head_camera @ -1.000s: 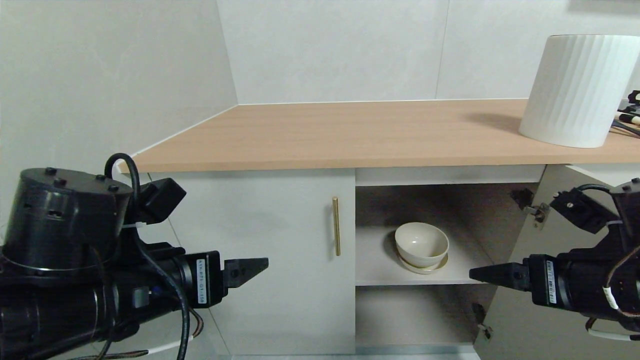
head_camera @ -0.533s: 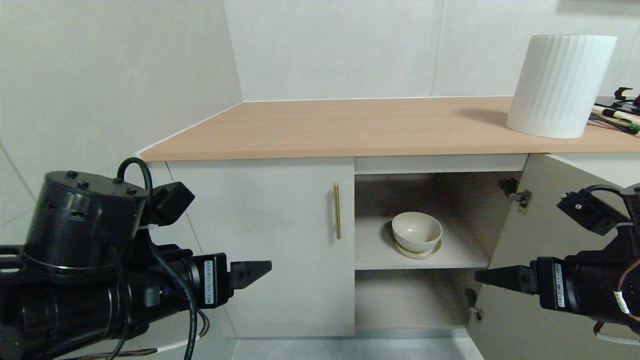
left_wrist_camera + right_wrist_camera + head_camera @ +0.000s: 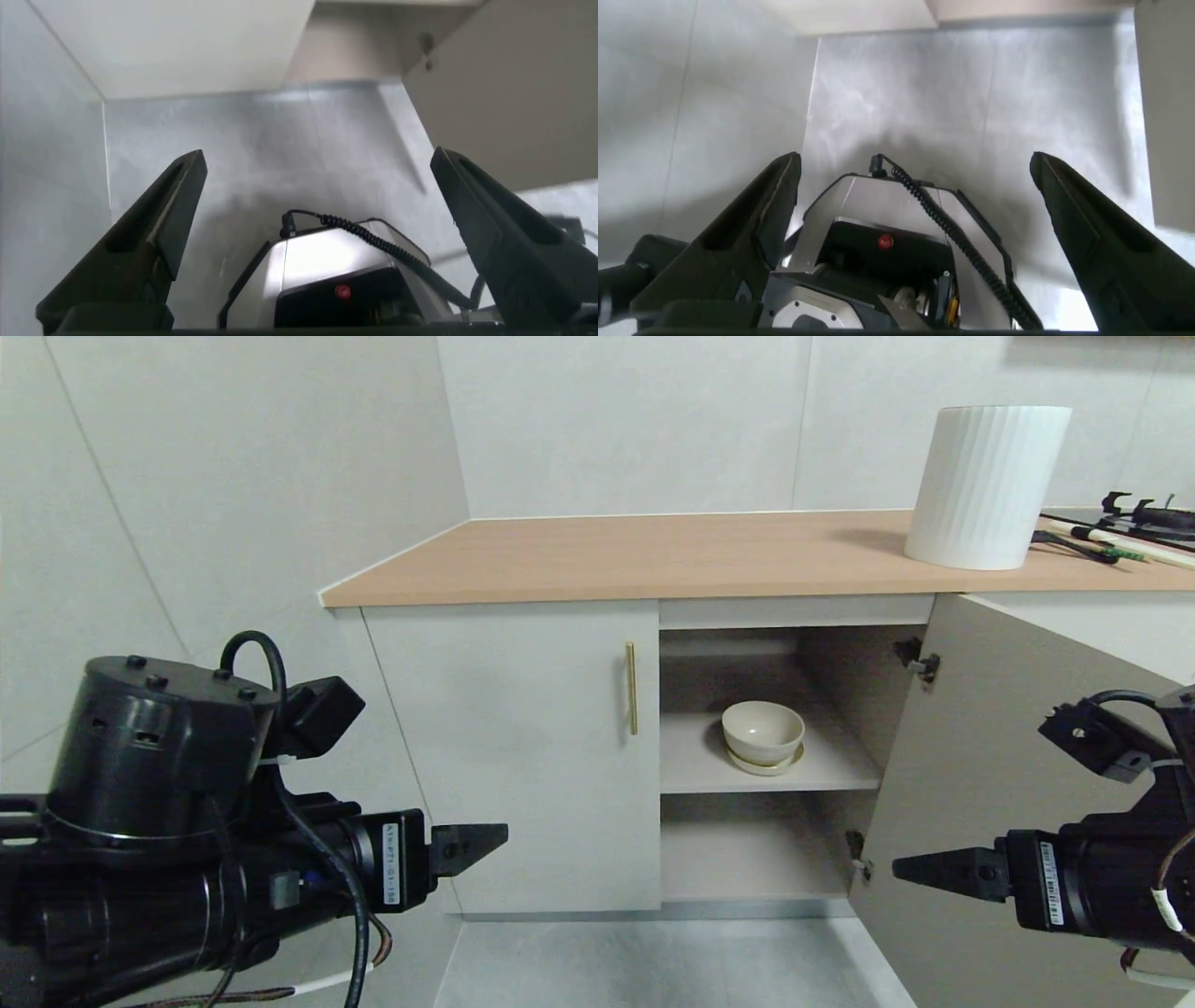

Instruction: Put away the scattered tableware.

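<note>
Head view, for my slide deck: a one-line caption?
Bowl on saucer in the open cabinet; left gripper and right gripper open, empty.

We note a matt wood-grain countertop (image 3: 653, 555); a smooth, matt pale cabinet door (image 3: 504, 747) with a brass-toned metal handle (image 3: 631, 689); a glossy cream bowl (image 3: 763, 731), ceramic-looking; and a ribbed white canister (image 3: 988, 485), matt.

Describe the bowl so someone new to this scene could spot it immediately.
Below the wooden countertop, the cabinet's right door stands open. On the upper shelf inside sits a cream bowl, upright on a small plate. Unlike the tall ribbed white container on top, it is low and smooth.
</note>
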